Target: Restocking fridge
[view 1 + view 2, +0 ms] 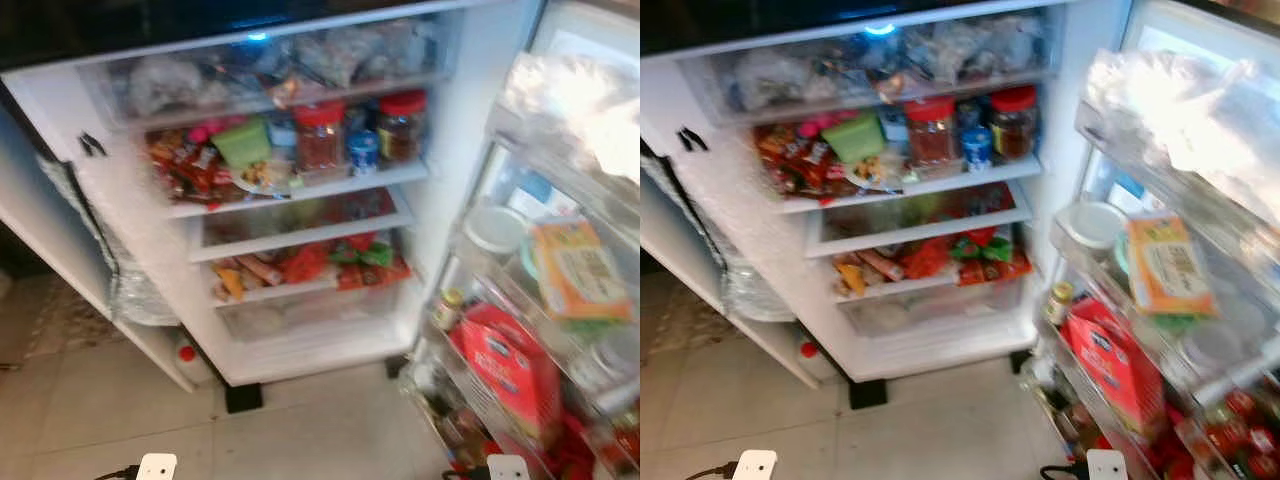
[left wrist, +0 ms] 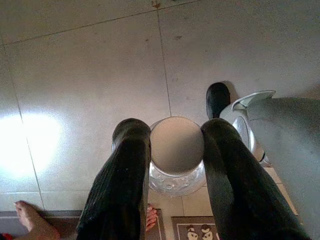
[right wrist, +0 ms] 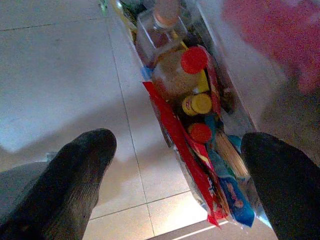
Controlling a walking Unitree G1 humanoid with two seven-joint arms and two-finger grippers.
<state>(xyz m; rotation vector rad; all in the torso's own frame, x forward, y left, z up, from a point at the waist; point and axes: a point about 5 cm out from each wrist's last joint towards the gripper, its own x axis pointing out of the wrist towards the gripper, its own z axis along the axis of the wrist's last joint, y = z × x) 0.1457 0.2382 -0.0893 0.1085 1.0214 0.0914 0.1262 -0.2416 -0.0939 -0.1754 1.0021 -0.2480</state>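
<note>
Pale floor tiles (image 1: 110,400) run up to an open fridge (image 1: 470,180), its door (image 1: 1200,60) swung wide on your right. You look down into crowded shelves: two red-lidded jars (image 1: 320,135) and a green tub (image 1: 243,142) on the upper shelf, snack packets (image 1: 310,265) on a lower one, and a clear drawer (image 1: 300,318) beneath. On the door racks sit an orange packet (image 1: 1168,265), a white-lidded tub (image 1: 1092,222) and a red carton (image 1: 1115,360).

Your left gripper (image 2: 175,150) hangs low over the floor, its two black fingers (image 2: 125,175) clamped on either side of a round, beige-lidded glass jar (image 2: 176,152) (this looks like the item to restock). A person's bare foot (image 2: 30,222) is at the tile edge near it. Your right gripper (image 3: 175,175) hangs beside the bottom door rack (image 3: 230,112) with fingers spread wide and nothing between them; below it are a red-capped bottle (image 3: 192,62), a yellow cap (image 3: 197,104) and red wrappers (image 3: 185,150).

To do this step well, raise the jar upright and keep the squeeze steady, since smooth glass may slip. Pick a gap before reaching: the shelves look full, so a door rack may suit better. Approach level, set the base down fully, then release. Mind the foot while turning.
</note>
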